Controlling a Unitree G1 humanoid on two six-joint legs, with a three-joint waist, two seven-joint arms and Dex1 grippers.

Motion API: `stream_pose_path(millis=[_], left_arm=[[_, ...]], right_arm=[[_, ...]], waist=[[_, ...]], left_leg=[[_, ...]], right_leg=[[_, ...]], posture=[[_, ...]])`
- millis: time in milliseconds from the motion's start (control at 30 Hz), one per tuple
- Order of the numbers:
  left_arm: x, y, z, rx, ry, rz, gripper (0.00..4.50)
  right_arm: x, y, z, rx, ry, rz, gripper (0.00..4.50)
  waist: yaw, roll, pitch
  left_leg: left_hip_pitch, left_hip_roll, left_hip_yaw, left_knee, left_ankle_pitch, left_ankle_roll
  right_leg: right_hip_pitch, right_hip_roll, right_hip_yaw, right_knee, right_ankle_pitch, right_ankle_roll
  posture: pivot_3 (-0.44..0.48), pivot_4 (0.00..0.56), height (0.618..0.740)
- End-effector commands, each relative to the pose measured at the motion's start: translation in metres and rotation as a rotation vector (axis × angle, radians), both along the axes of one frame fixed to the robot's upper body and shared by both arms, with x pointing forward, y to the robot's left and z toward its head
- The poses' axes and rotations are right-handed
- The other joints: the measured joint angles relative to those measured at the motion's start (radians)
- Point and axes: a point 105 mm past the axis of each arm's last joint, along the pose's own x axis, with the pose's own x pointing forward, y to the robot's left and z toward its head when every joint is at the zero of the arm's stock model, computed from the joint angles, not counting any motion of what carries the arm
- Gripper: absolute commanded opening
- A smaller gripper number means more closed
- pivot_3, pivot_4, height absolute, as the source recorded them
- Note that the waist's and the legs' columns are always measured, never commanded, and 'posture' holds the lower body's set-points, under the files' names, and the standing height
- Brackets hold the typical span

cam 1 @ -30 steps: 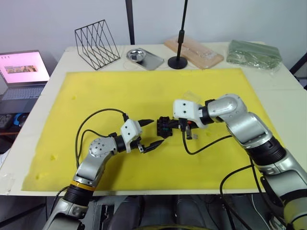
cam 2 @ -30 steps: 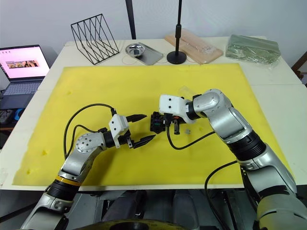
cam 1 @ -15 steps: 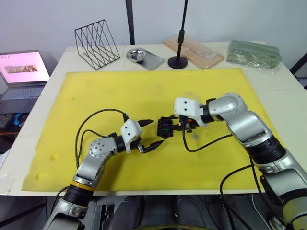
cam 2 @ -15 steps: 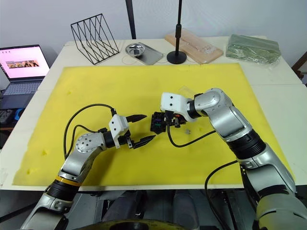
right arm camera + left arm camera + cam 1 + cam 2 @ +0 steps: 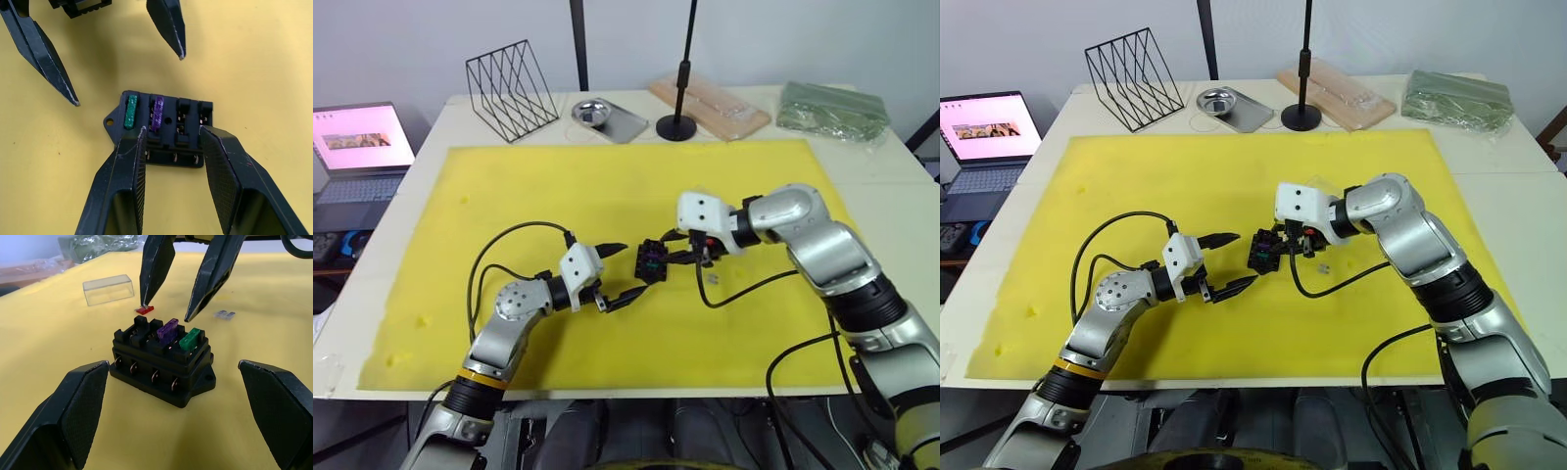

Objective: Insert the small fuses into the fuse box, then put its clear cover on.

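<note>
right gripper (image 5: 171, 313) fingers apart, tips just above fuse box (image 5: 164, 363), holding nothing. left gripper (image 5: 620, 273) fingers wide apart, beside box. green fuse (image 5: 190, 339) and purple fuse (image 5: 167, 329) in slots. red fuse (image 5: 144, 310), grey fuses (image 5: 225, 314), clear cover (image 5: 108, 289) on yellow mat (image 5: 529, 196).

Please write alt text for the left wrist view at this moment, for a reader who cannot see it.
A black fuse box sits on a yellow mat with a purple fuse and a green fuse seated in its top slots. The open right gripper hangs over it. Behind lie a red fuse, a clear cover and grey fuses.
</note>
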Motion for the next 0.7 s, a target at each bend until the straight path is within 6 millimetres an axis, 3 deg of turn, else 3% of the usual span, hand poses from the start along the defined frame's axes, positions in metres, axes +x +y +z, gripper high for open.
stream_pose_path(millis=[33, 67, 167, 300, 700], left_arm=[[0.002, -0.002, 0.008, -0.011, -0.04, -0.008, 4.5], [0.002, -0.002, 0.008, -0.013, -0.041, -0.007, 4.5], [0.002, -0.003, 0.008, -0.016, -0.043, -0.009, 4.5], [0.002, -0.004, 0.009, -0.015, -0.045, -0.014, 4.5], [0.002, -0.004, 0.009, -0.006, -0.047, -0.021, 4.5]], right_arm=[[-0.004, 0.004, 0.025, 0.043, -0.072, 0.037, 1.87], [-0.006, 0.005, 0.026, 0.05, -0.068, 0.043, 1.87], [-0.009, 0.01, 0.026, 0.086, -0.061, 0.038, 1.26], [-0.009, 0.013, 0.021, 0.096, -0.052, 0.018, 0.03], [-0.002, 0.014, 0.002, 0.084, -0.029, -0.039, 0.03]], waist=[[0.0, 0.0, 0.0], [0.0, 0.0, 0.0], [0.001, 0.0, 0.0], [0.001, 0.0, 0.0], [0.001, 0.0, 0.0]], left_leg=[[0.0, 0.0, 0.0, 0.0, 0.0, 0.0], [0.0, 0.0, 0.0, 0.0, 0.0, 0.0], [0.0, 0.0, 0.0, 0.0, 0.0, 0.0], [0.0, 0.0, 0.0, 0.0, 0.0, 0.0], [0.0, 0.0, 0.0, 0.0, 0.0, 0.0]], right_leg=[[0.0, 0.0, 0.0, 0.0, 0.0, 0.0], [0.0, 0.0, 0.0, 0.0, 0.0, 0.0], [0.0, 0.0, 0.0, 0.0, 0.0, 0.0], [0.0, 0.0, 0.0, 0.0, 0.0, 0.0], [0.0, 0.0, 0.0, 0.0, 0.0, 0.0]], posture=[[0.0, 0.15, 0.74], [0.0, 0.15, 0.74], [0.0, 0.15, 0.74], [0.0, 0.15, 0.74], [0.0, 0.15, 0.74]])
